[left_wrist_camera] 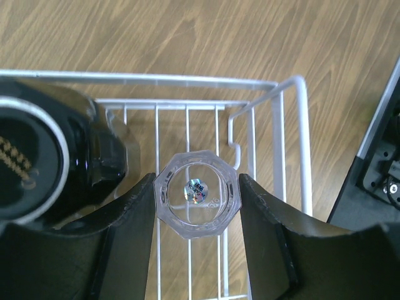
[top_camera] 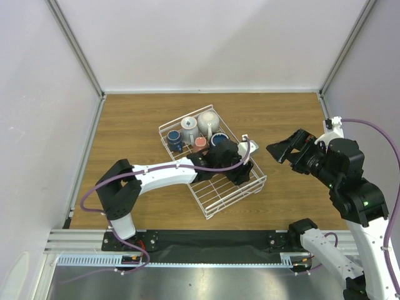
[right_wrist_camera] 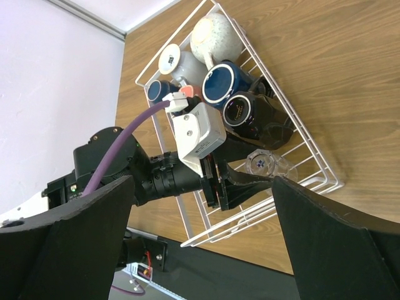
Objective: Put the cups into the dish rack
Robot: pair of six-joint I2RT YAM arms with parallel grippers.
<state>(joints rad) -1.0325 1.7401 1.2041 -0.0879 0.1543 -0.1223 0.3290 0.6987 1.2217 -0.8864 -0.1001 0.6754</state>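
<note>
Glass sits gripped in left end effector, within dish rack corner.

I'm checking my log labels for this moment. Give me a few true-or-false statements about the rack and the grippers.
1. The left gripper holds a clear glass over the dish rack. True.
2. The right gripper carries a mug. False: it is open and empty, off to the right of the rack.
3. A black mug lies in the rack right beside the glass. True.
4. The rack holds no mugs yet. False: several mugs are grouped at its far end.
</note>
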